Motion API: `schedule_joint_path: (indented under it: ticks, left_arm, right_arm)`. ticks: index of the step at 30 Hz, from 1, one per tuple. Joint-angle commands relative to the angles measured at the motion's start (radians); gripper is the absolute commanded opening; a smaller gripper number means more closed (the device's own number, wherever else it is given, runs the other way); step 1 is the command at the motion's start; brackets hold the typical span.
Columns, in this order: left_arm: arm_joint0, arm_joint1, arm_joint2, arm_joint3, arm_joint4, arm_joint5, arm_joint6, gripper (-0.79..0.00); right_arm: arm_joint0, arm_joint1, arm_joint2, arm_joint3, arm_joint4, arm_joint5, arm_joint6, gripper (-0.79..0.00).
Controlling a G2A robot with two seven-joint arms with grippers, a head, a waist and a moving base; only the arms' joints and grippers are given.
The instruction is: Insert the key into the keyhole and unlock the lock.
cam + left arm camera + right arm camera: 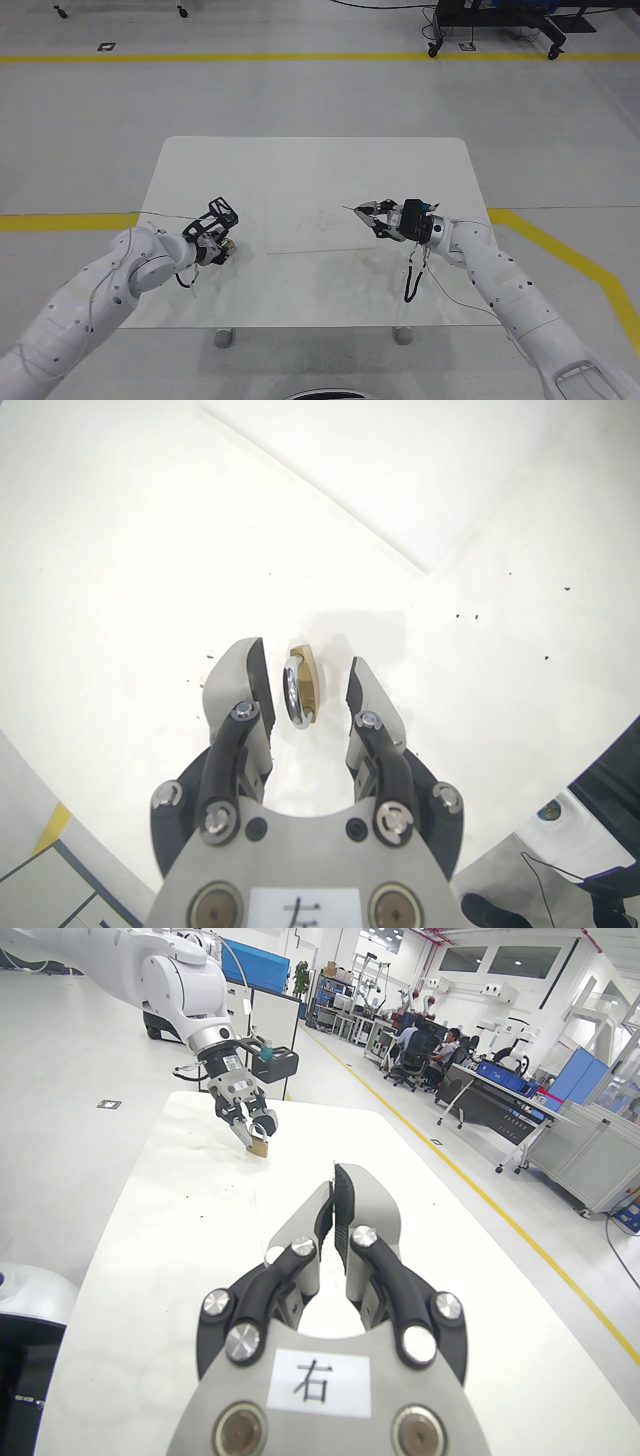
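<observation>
Standing upright on the white bench (300, 170), the brass lock (300, 690) is resting on its base with its silver shackle pointing up, toward the left end of the bench. The left tool (306, 650) is hanging right over the lock with its jaws spread wide, one on each side of the shackle; the black pads (260, 680) are sitting just beside the lock, and a gap is showing on both sides, so nothing is being gripped. The right tool (335, 1178) is hovering above the bench well apart from the lock, with its tips aiming toward the lock. Its jaws are pressing tightly together, and a thin sliver of metal, seemingly the key (350, 208), is poking out past the tips toward the lock; it is too small to make out its teeth or how it is turned. Small dark specks are lying scattered over the bench surface around the lock.
</observation>
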Motion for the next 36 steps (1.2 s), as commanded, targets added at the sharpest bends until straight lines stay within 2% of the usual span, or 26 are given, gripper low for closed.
schedule_joint_path:
  ticks: [1,2,3,4,12,20,25,26,30,36]
  left_arm:
    - [-0.008,-0.008,0.007,0.01,0.0,0.002,-0.008,-0.591]
    - [-0.011,-0.011,0.009,0.014,0.0,0.003,-0.014,-0.643]
    - [-0.013,-0.014,0.01,0.016,-0.001,0.005,-0.02,-0.763]
    - [-0.014,-0.016,0.01,0.019,-0.002,0.007,-0.025,-0.785]
    - [-0.004,-0.021,-0.012,0.01,-0.007,0.004,-0.045,-0.785]
    - [0.015,-0.02,-0.065,-0.006,-0.045,-0.021,0.022,-0.785]
    - [0.015,-0.026,-0.065,0.002,-0.057,-0.044,-0.025,-0.785]
    - [0.011,-0.029,-0.061,0.006,-0.055,-0.044,-0.038,-0.751]
    - [-0.003,-0.039,-0.05,0.018,-0.048,-0.043,-0.067,-0.517]
    - [-0.008,-0.048,-0.05,0.027,-0.049,-0.055,-0.093,-0.526]
  right_arm:
    - [0.0,0.0,0.0,0.0,0.0,0.0,0.0,-0.785]
    - [0.0,0.0,0.0,0.0,0.0,0.0,0.0,-0.785]
    - [0.0,0.0,0.0,0.0,0.0,0.0,0.0,-0.785]
    - [0.0,0.0,0.0,0.0,0.0,0.0,0.0,-0.785]
    - [0.0,0.0,0.0,0.0,0.0,0.0,0.0,-0.785]
    - [0.0,0.0,0.0,0.0,0.0,0.0,0.0,-0.785]
    - [0.0,0.0,0.0,0.0,0.0,0.0,0.0,-0.785]
    - [0.0,0.0,0.0,0.0,0.0,0.0,0.0,-0.785]
    - [0.0,0.0,0.0,0.0,0.0,0.0,0.0,-0.785]
    - [0.0,0.0,0.0,0.0,0.0,0.0,0.0,-0.785]
